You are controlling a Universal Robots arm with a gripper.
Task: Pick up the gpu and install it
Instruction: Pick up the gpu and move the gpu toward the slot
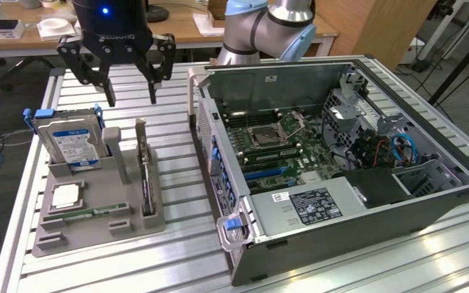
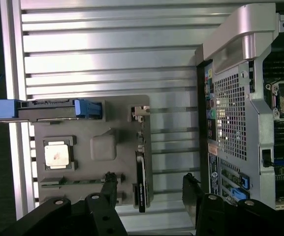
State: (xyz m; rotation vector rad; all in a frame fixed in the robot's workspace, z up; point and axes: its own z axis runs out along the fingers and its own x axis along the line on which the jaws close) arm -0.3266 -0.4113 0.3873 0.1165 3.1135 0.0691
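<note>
Slatted metal table (image 1: pixel 178 262) carrying a tray (image 1: pixel 96 237) and an open case (image 1: pixel 365 235).

The top is built of pale aluminium slats with dark grooves between them and a rail along the edge. The grey tray lies flat on the slats toward the exterior view's left, close to that edge of the table. The dark case lies on its side toward the exterior view's right, open face up, its perforated rear panel turned toward the tray. A strip of bare slats runs between the two, so they sit near each other without touching. More bare slats show beyond the tray's far end and in front of both.
</note>
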